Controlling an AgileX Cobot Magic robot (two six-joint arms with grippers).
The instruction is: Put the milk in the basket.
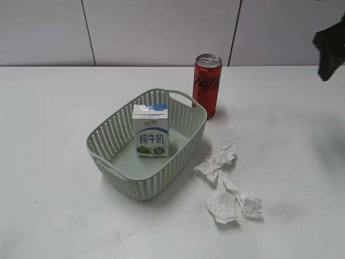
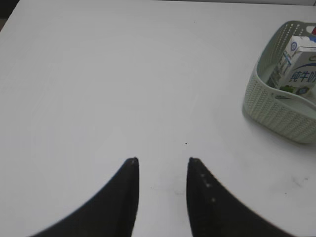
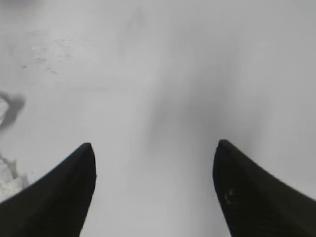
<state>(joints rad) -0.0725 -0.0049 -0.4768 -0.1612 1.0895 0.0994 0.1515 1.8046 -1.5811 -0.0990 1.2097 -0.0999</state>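
On carton [image 1: 151, 131]: 纯牛奶.

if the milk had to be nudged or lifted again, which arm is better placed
Probably left. The milk already stands upright in the basket, and both show in the left wrist view beyond the open left end effector. The right end effector, also open, faces only bare table and tissue.

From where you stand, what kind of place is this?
Probably a lab or test bench, not a home. A bare white table stands before plain grey wall panels, and only a few props are set out: the basket holding the milk, a red soda can, crumpled tissues.
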